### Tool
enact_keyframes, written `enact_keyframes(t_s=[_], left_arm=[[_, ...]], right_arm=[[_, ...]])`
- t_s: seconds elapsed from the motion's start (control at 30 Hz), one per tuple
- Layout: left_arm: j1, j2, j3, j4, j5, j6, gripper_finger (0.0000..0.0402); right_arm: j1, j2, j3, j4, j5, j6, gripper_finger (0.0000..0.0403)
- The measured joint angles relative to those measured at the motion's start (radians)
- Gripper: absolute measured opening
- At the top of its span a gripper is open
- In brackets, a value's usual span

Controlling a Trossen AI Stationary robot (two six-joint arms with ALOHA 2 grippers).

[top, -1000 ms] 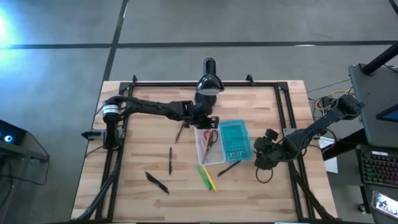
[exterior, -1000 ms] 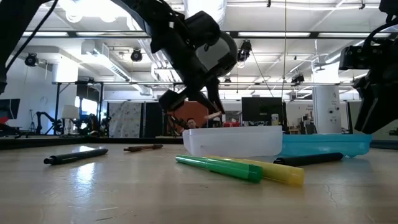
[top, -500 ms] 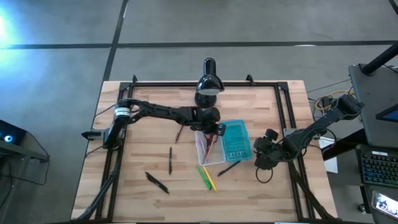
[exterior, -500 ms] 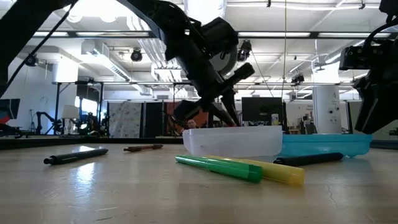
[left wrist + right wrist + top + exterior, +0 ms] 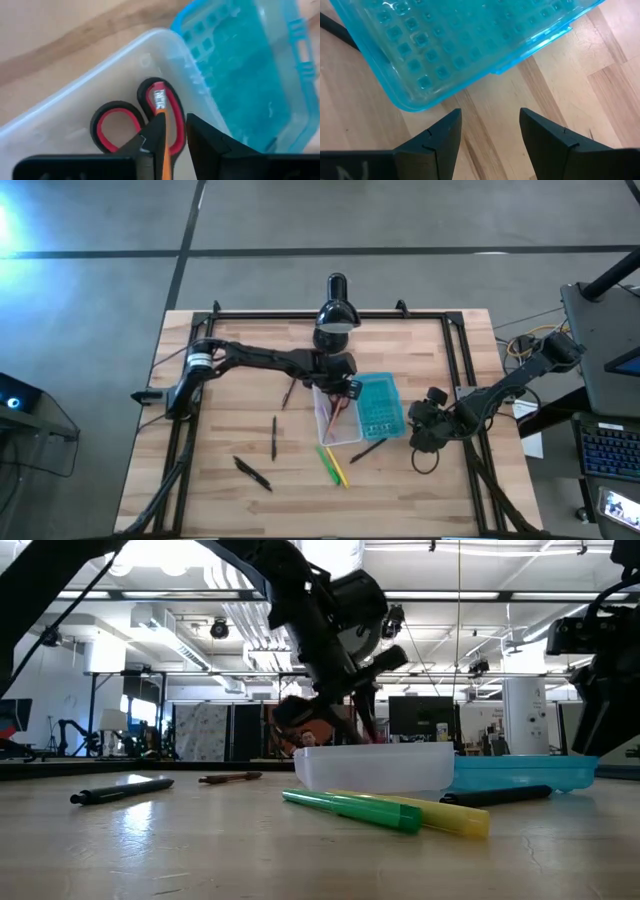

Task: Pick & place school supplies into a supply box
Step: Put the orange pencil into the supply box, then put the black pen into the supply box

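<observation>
Left wrist view: an orange pencil (image 5: 162, 131) is being let go by the left gripper (image 5: 172, 142) over the tray (image 5: 60, 125), jaws parting, so it's being dropped beside the scissors (image 5: 131, 117). Right gripper (image 5: 487, 132) is being kept wide beside the lid (image 5: 465, 40).

The left tool (image 5: 345, 388) is seen at the far end of the clear tray (image 5: 334, 417) of the supply box, with the red-handled scissors (image 5: 341, 402) lying in the tray just beneath it. The open teal lid (image 5: 379, 406) is found just beside this tool, toward the right arm. The black desk lamp (image 5: 335, 313) stands just beyond it, at the tabletop's (image 5: 230, 360) far edge. Nearer than the tool, past the tray's end, a green marker (image 5: 327, 464) and a yellow marker (image 5: 338, 466) lie side by side. A black pen (image 5: 274, 437) and another black pen (image 5: 252, 473) are seen well apart from it, toward the left arm's base. The right tool (image 5: 421, 423) is held near the lid's right side, above the tabletop.
</observation>
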Motion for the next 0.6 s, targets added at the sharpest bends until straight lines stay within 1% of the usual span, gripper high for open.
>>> enact_keyframes(t_s=[0.1,0.17,0.23,0.3,0.37,0.47,0.6], left_arm=[[0.003,-0.038,0.000,-0.005,-0.011,0.046,0.0068],[0.003,-0.072,0.000,-0.038,-0.016,0.090,0.0068],[0.003,-0.107,0.000,-0.107,-0.043,0.104,0.0068],[0.003,-0.143,-0.010,-0.221,-0.106,0.106,0.0068],[0.003,-0.172,-0.038,-0.339,-0.168,0.093,0.0068],[0.003,-0.188,-0.103,-0.457,-0.188,0.071,0.0068],[0.001,-0.188,-0.177,-0.470,-0.198,0.101,0.0068]], right_arm=[[0.000,0.000,-0.001,0.000,0.000,-0.001,0.0192],[0.000,0.000,-0.001,-0.001,0.000,-0.003,0.0192],[0.000,0.000,-0.001,0.000,0.000,-0.006,0.0192],[0.000,0.000,-0.002,0.000,0.000,-0.008,0.0192],[0.000,0.000,-0.005,0.000,0.000,-0.008,0.0192],[0.000,0.000,-0.008,0.000,0.001,-0.008,0.0192],[0.000,0.000,-0.014,0.000,0.014,-0.011,0.0192]])
